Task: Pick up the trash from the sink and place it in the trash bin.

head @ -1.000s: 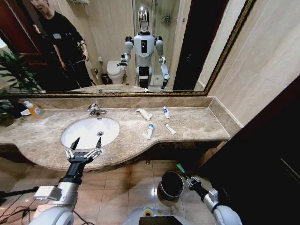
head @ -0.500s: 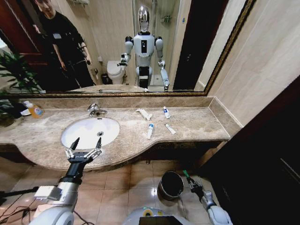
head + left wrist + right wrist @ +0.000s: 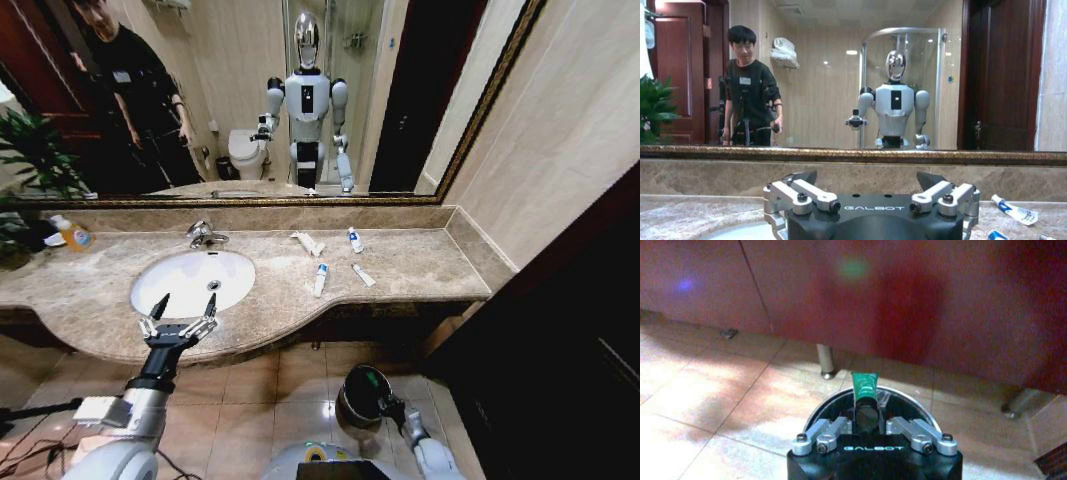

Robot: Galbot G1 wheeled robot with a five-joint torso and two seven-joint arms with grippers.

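Note:
The white oval sink [image 3: 190,283] is set in a beige marble counter. Small white tubes with blue caps, the trash, lie on the counter right of the basin: one [image 3: 320,279] near the front edge, another [image 3: 354,239] near the mirror. On the floor below stands the dark round trash bin [image 3: 352,385]. My right gripper [image 3: 388,408] is at the bin's near right side. In the right wrist view it [image 3: 867,412] is shut on a green tube [image 3: 863,386] held above the bin's shiny rim [image 3: 910,401]. My left gripper [image 3: 181,317] hovers open over the counter's front edge by the basin.
A chrome tap [image 3: 205,235] stands behind the basin and an orange soap bottle [image 3: 72,233] sits at the far left. More tubes [image 3: 308,243] [image 3: 363,275] lie on the counter. A dark red cabinet front [image 3: 840,300] on metal legs is behind the bin. A mirror spans the wall.
My right arm has drawn in leftwards and down with the green tube, from right of the bin to over it. The left gripper has stayed put.

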